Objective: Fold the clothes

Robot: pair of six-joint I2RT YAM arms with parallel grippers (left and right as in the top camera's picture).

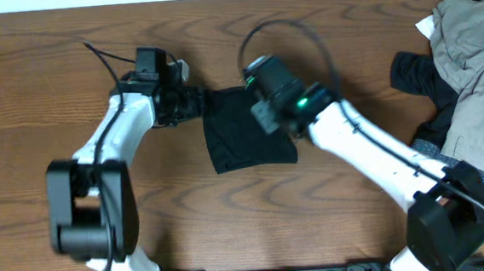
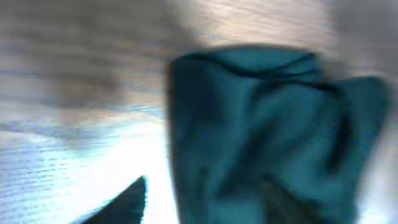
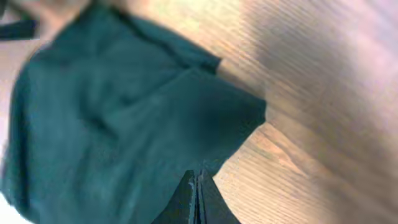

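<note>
Folded black fabric shirt [image 1: 247, 139] lies mid-desk [image 1: 39, 47]. The right claw [image 3: 198, 186] is clenched at its edge; the left claw is about half open. Snagged fabric could drag the fold open.

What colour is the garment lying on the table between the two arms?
Plain black garment; the overhead view shows it best.

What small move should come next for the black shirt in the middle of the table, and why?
Probably grip the black shirt at its upper left corner with the left end effector, which is right beside it, and fold it rightwards. The shirt lies rumpled and uneven, and the right end effector, fingers together, is over its right part.
</note>
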